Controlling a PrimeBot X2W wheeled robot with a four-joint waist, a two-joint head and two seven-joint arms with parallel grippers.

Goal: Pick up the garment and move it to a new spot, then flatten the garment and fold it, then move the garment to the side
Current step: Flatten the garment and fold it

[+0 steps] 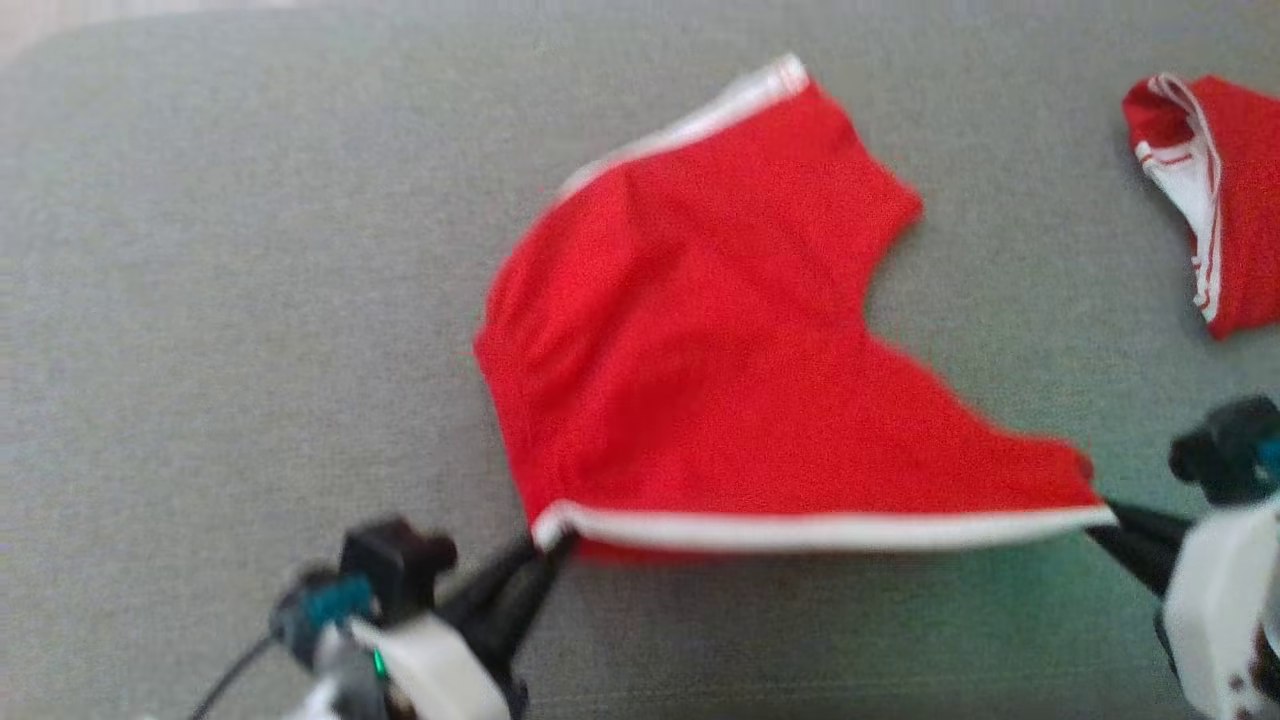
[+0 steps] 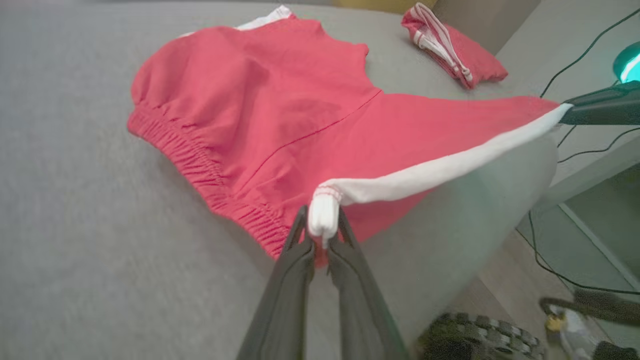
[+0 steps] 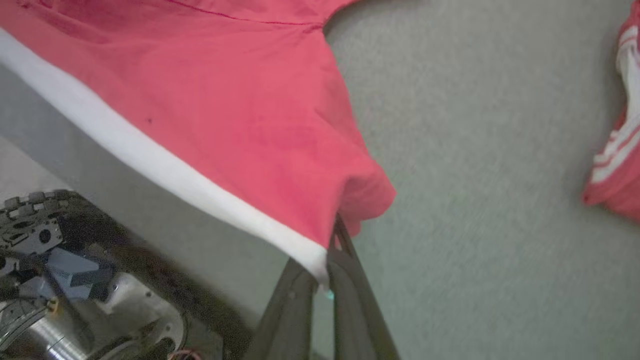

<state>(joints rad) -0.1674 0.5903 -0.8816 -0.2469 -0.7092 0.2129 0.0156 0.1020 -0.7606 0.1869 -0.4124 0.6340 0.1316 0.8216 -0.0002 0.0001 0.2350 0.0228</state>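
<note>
The shorts (image 1: 700,350) lie mid-table (image 1: 200,300), spreading away from the robot; the left gripper (image 1: 548,552) pinches the white hem's (image 1: 820,530) left corner, the right gripper (image 1: 1112,520) its right corner; the hem runs taut left-to-right between them, both arms equally near.

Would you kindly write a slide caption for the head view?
Left gripper and right gripper hold red shorts taut by the white hem above a grey tabletop.

Matt, soft red cloth garment (image 1: 720,350) with a white hem band (image 1: 800,530), woven. The grey surface (image 1: 200,300) is matt, fine-textured fabric.
</note>
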